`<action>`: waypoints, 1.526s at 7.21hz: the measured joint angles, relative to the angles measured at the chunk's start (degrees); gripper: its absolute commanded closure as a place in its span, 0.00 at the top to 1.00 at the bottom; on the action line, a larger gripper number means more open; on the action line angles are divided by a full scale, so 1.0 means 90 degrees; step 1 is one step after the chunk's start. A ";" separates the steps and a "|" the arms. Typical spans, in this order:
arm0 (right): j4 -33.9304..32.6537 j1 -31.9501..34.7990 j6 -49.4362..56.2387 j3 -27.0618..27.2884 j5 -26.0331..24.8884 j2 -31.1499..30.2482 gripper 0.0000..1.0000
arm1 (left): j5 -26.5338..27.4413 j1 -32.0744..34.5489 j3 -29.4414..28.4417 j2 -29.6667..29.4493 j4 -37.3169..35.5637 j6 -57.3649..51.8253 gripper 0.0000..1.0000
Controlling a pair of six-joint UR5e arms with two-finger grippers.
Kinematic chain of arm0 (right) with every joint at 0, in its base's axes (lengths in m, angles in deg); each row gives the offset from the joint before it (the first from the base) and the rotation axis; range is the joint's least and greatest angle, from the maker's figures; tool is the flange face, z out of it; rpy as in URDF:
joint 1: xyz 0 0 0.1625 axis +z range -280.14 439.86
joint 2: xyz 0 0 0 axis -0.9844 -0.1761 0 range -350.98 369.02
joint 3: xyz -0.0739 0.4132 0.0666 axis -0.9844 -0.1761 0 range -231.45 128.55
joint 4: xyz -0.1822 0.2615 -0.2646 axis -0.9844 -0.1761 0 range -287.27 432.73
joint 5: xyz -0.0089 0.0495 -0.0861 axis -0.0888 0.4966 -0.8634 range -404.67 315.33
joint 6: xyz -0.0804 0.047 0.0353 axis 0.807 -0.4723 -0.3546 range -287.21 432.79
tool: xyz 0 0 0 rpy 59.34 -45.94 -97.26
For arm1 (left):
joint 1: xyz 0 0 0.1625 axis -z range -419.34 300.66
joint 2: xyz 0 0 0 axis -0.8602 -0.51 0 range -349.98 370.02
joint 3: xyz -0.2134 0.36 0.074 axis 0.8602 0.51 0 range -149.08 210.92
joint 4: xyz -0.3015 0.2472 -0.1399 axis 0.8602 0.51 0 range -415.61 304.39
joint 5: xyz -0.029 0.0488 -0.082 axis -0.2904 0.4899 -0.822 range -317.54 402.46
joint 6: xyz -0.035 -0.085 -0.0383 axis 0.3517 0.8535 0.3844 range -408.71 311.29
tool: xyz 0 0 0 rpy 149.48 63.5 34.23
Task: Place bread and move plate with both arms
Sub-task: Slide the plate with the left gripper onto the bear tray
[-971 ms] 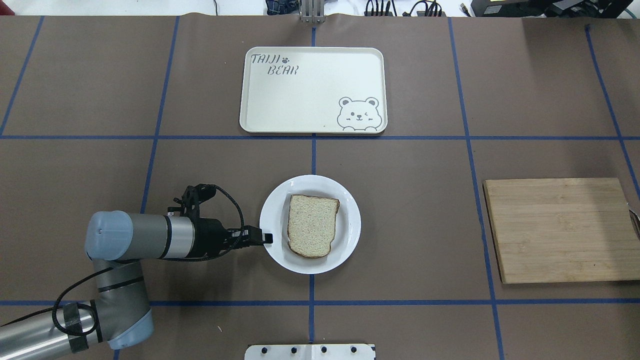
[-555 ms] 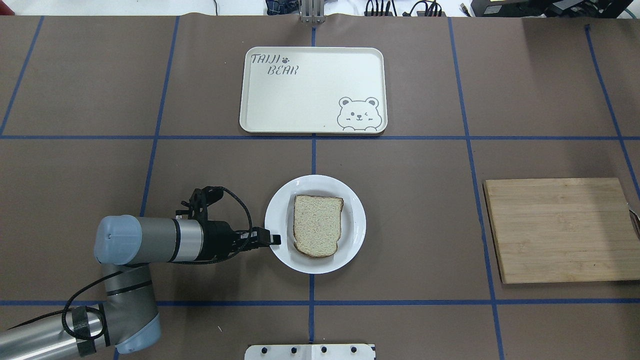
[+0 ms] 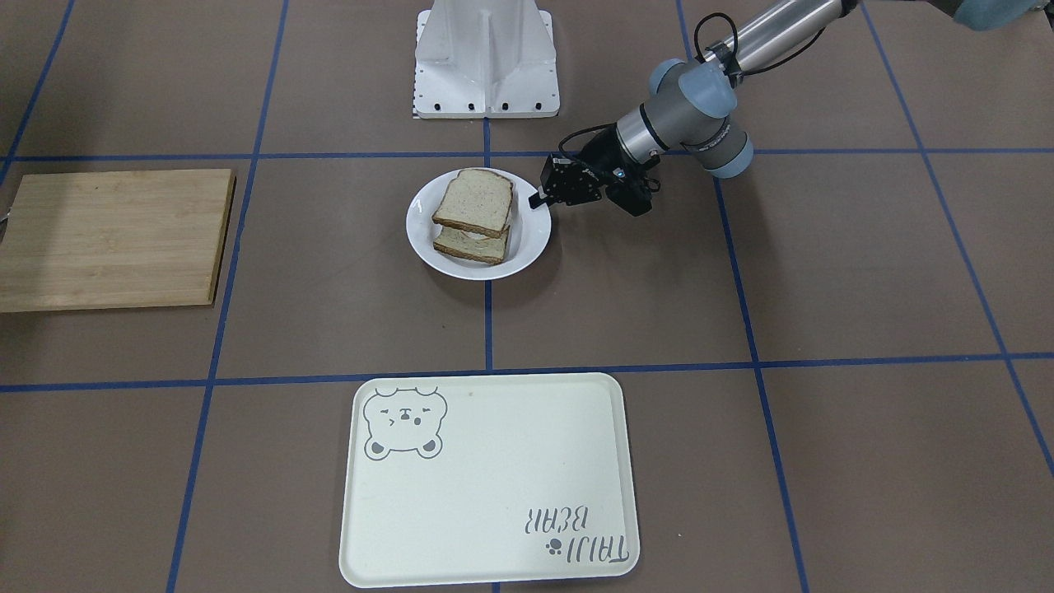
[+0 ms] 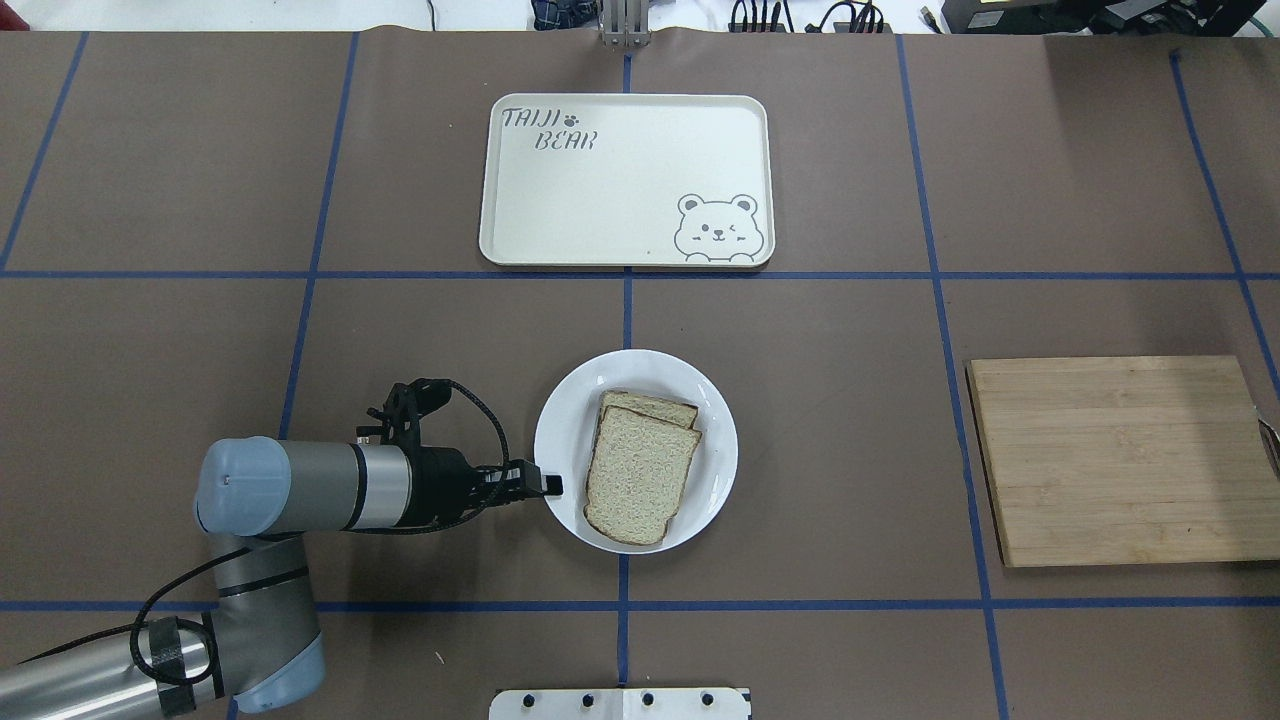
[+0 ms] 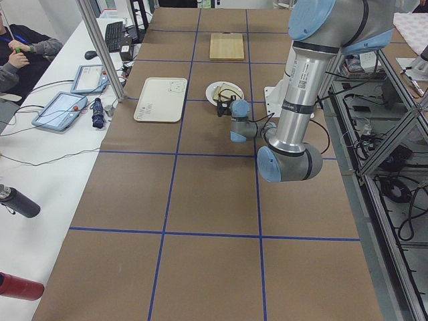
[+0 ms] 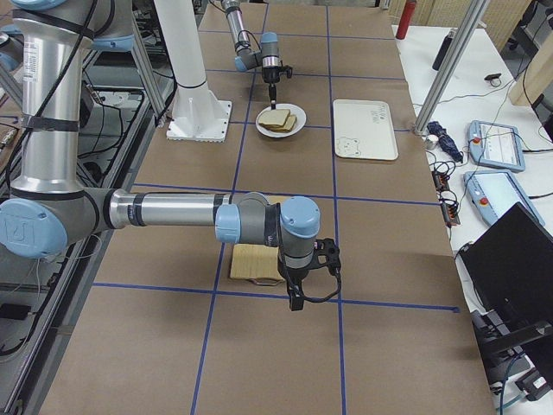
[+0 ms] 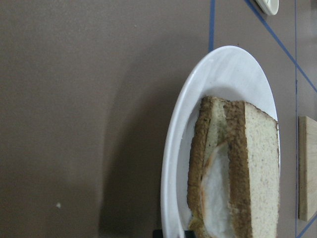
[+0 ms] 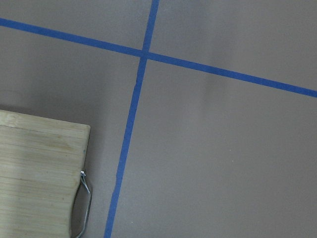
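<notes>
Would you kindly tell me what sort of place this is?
Likely a robotics lab: a robot arm over a table gridded with blue tape, with control tablets on a side bench.

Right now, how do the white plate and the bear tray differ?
The plate is round and plain white; the tray is rectangular, cream, larger, with a bear drawing. The plate carries two stacked bread slices and the left gripper is closing on its rim; the tray lies apart, untouched. Both lie flat on the table.
</notes>
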 measured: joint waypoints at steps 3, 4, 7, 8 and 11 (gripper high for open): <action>0.0000 0.0000 -0.0003 -0.0007 -0.0007 0.0000 1.00 | -0.0001 -0.0002 0.0054 0.0003 0.0067 0.0027 0.00; 0.0000 0.0000 -0.0003 -0.0010 -0.0010 0.0000 1.00 | -0.0001 -0.0001 0.0065 0.0007 0.0186 0.0099 0.00; 0.0000 0.0000 -0.0003 -0.0056 -0.0017 0.0000 1.00 | 0.0036 0.0072 0.0175 -0.0028 0.0359 0.0755 0.00; 0.0000 0.0000 -0.0003 -0.0073 -0.0017 0.0000 1.00 | 0.0115 0.0139 0.0211 -0.0063 0.0363 0.1013 0.00; 0.0000 0.0000 -0.0003 -0.0119 -0.0026 0.0003 1.00 | 0.0495 0.0388 0.0233 -0.0310 0.0318 0.1858 0.00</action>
